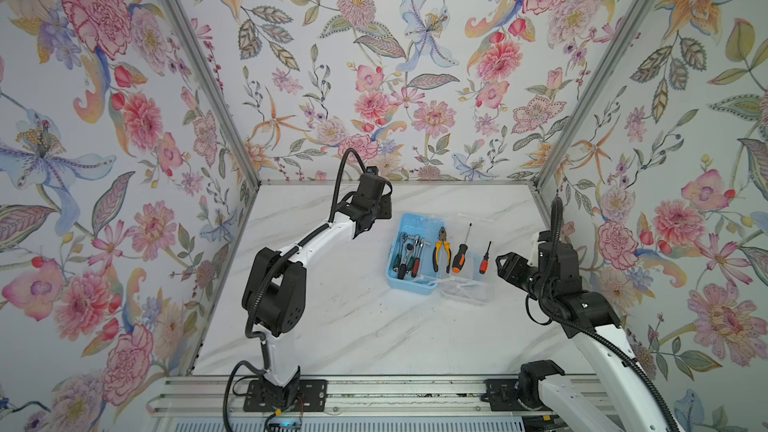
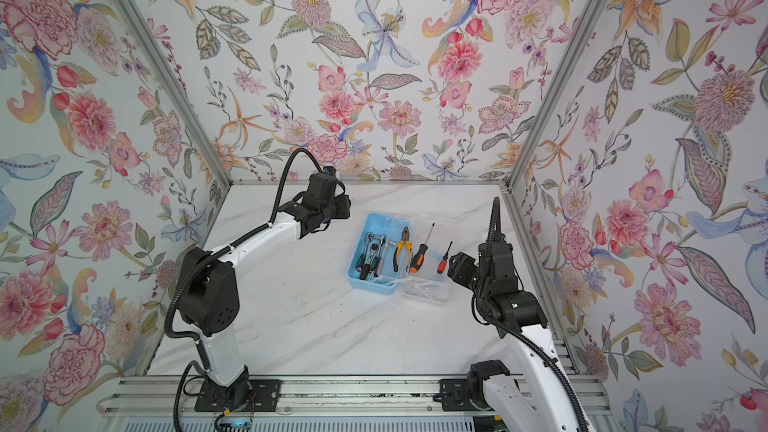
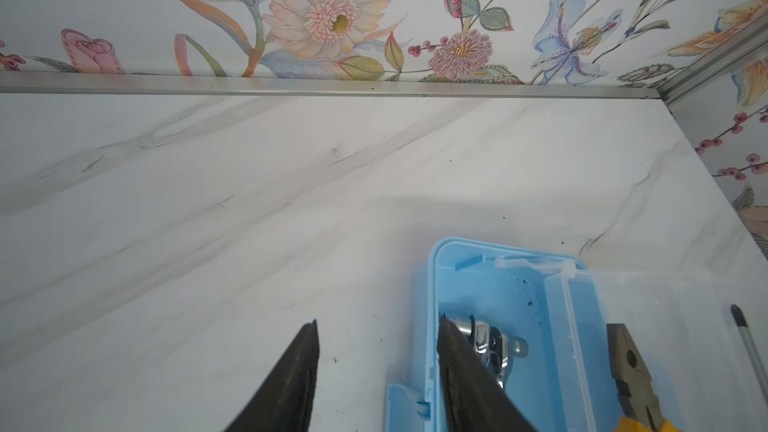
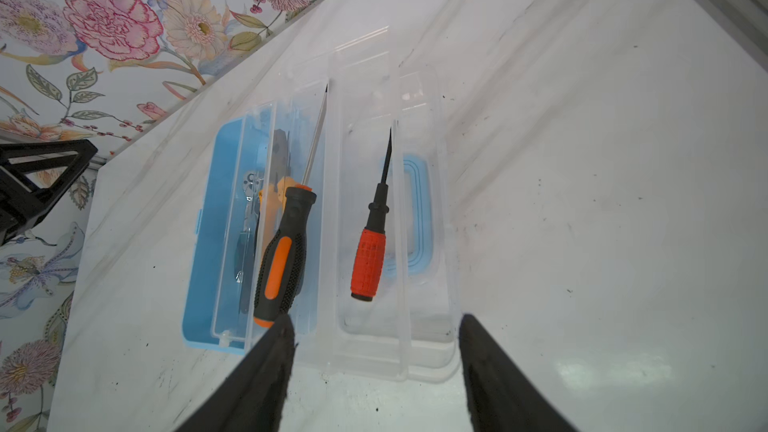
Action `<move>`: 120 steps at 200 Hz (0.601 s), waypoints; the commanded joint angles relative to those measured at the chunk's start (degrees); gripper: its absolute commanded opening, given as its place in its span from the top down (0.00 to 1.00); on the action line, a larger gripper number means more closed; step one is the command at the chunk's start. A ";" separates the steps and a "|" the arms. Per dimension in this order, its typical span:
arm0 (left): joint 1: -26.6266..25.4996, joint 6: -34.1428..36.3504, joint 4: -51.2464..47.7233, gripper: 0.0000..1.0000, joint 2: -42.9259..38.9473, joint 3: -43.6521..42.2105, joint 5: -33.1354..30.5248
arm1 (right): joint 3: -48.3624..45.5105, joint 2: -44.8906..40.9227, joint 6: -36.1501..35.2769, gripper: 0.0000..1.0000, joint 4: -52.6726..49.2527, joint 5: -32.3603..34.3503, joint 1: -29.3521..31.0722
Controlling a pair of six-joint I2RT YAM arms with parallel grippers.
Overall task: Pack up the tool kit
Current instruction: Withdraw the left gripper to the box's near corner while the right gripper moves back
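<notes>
The blue box [image 1: 415,221] lies open for packing. The left gripper [image 3: 378,322] and right gripper [image 4: 377,317] hang beside it, jaws apart, holding nothing.

Bright, even light, soft faint shadows, mild glare on the tabletop [image 4: 590,371], wide-angle edge stretch

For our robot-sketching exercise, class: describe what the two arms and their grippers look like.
Both the left arm and right arm have white link shells, black joints and a black ribbed cable hose. The left gripper and right gripper have black, tapering fingers.
</notes>
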 commanded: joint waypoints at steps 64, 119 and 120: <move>0.63 7.34 -3.64 0.51 17.57 18.16 7.57 | -4.31 -4.44 3.91 0.32 -10.94 -1.68 -0.39; 0.49 6.79 -0.75 0.52 16.05 12.47 11.46 | -5.25 -4.64 4.38 0.32 -11.04 -2.08 -0.57; 0.49 6.76 -0.73 0.52 16.02 12.32 11.57 | -5.25 -4.61 4.37 0.32 -11.01 -2.06 -0.57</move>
